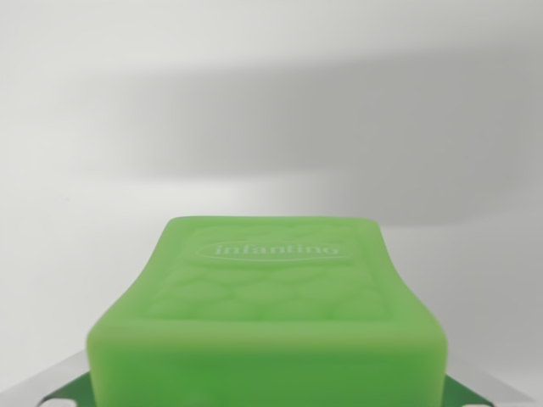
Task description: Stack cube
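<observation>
A soft green cube (271, 305) fills the lower middle of the wrist view, very close to the camera. Its top face has a quilted pattern and an oval logo reading "infantino". The near edge is blurred. Small bits of green board with white dots and grey metal show at the bottom left corner (53, 397) and bottom right corner (479, 395), on either side of the cube. They look like parts of my gripper. The fingertips themselves are hidden, so whether they press on the cube is unclear. No second cube is in view.
A plain white surface (271, 110) lies behind the cube, crossed by a broad soft grey shadow band. No other objects or edges show.
</observation>
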{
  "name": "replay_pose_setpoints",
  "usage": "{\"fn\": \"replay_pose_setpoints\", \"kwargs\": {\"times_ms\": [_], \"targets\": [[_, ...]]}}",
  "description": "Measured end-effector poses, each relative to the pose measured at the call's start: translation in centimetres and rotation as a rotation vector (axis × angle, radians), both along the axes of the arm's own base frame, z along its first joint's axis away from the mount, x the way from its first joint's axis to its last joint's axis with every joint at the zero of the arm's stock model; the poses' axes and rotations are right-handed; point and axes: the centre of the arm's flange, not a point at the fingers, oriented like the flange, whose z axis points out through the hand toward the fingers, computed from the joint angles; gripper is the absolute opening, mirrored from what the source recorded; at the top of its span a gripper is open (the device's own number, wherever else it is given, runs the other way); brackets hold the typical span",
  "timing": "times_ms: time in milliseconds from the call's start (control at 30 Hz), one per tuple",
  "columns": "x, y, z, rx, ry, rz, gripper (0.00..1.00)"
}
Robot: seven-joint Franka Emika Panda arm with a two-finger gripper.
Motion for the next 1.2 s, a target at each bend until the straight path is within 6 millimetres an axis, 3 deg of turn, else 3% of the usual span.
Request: {"fn": "replay_pose_setpoints", "kwargs": {"times_ms": [1200], "targets": [[-3.8,-5.7,1.0,0.000,-0.001,-0.029,0.00]]}}
